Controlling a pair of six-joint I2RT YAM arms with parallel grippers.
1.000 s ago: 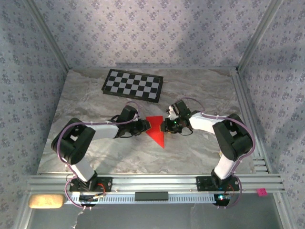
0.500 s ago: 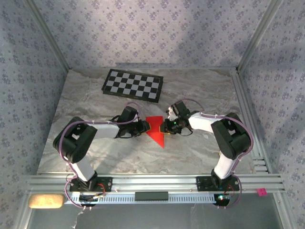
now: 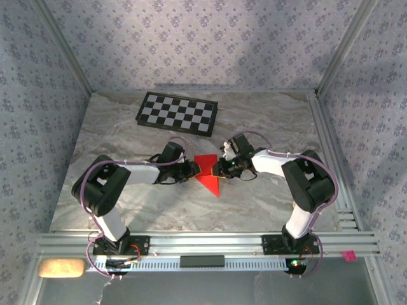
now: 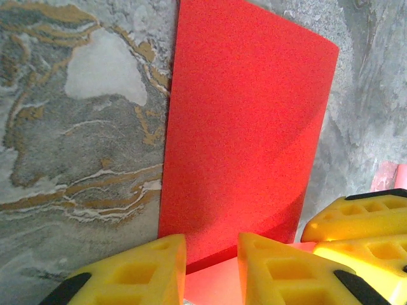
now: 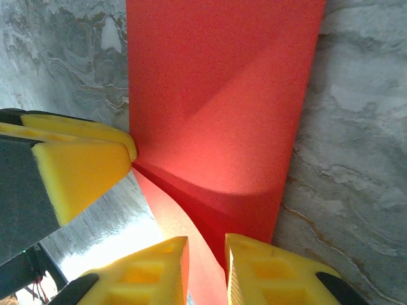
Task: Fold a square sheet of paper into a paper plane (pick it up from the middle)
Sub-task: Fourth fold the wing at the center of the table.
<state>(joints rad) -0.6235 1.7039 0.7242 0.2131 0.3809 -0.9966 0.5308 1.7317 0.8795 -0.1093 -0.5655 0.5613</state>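
Note:
The square sheet of paper is bright red and folded, pointing toward the near edge at mid-table. Its near part is lifted off the marble. My left gripper comes in from the left and pinches that raised part. In the left wrist view its yellow jaws sit close around a pale flap of the sheet. From the right, my right gripper holds the same raised part, its jaws narrow around a curled strip of the sheet. The two grippers almost touch.
A black-and-white checkerboard lies at the back left of the marble table. Metal rails run along the right side and the near edge. Patterned walls close in the back and both sides.
The right gripper has crept a little left toward the left one, and both sets of jaws have narrowed slightly. The paper's lifted part between them looks more bunched.

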